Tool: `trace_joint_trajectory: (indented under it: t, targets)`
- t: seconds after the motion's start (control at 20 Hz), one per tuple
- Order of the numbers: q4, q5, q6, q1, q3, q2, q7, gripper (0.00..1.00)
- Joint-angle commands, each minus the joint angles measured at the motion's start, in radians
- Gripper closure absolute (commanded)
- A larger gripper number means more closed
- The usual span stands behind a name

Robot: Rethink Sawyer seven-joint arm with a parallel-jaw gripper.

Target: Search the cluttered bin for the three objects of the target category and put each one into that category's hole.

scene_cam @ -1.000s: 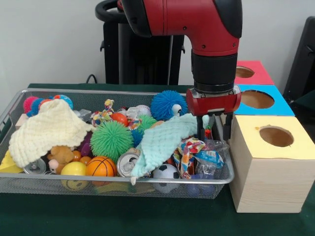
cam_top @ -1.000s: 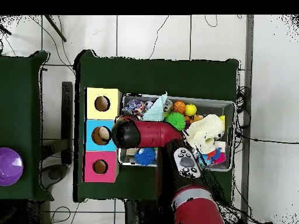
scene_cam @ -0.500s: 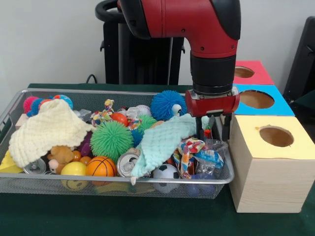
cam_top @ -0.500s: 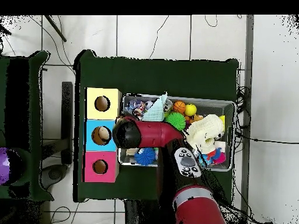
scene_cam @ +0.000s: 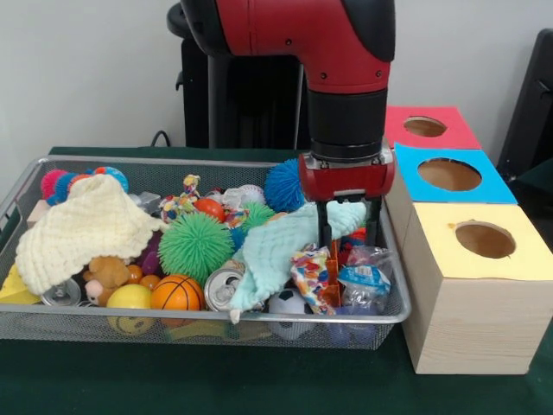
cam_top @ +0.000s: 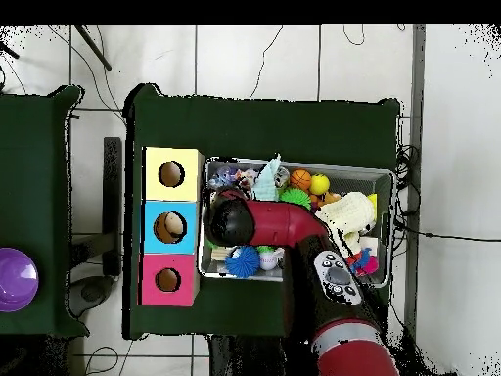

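Yellow-topped box (scene_cam: 478, 298): nearest item at the right of the front view, standing just beside the bin's right end; its round hole (scene_cam: 485, 239) (cam_top: 171, 173) is open and empty.
Wire mesh bin (scene_cam: 199, 316) (cam_top: 384, 176): on the green table (scene_cam: 259, 385), filled with clutter.
Front row of the bin: basketball (scene_cam: 176, 293), yellow ball (scene_cam: 130, 297), drink can (scene_cam: 223, 286), soccer ball (scene_cam: 289, 303).
Multicoloured cloth (scene_cam: 313, 275): task object; lies at the bin's near right, directly beneath the gripper, beside a clear plastic packet (scene_cam: 366, 278).
Gripper (scene_cam: 348, 232): two black fingers point down, set a moderate gap apart, tips at the mint cloth and above the multicoloured cloth; grasp cannot be confirmed.
Mint cloth (scene_cam: 281, 246): draped over the bin's middle, one corner between the fingers.
Green spiky ball (scene_cam: 195, 245): left of the mint cloth.
Pale-yellow cloth (scene_cam: 82, 226): covers the left end.
Knotted rope toy (scene_cam: 180, 204): multicoloured, toward the far side.
Blue spiky ball (scene_cam: 283, 183): far side, partly behind the gripper body.
Blue-topped box (scene_cam: 449, 175), red-topped box (scene_cam: 428, 127): in line behind the yellow one.
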Motion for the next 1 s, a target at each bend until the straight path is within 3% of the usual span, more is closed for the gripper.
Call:
trace_joint_trajectory:
  t: [0.05,1.0]
  targets:
    - [-0.024,-0.054,0.139,-0.043,0.077,-0.036,-0.035,0.00]
    - [-0.019,-0.093,0.079,-0.060,0.103,0.017,-0.020,0.00]
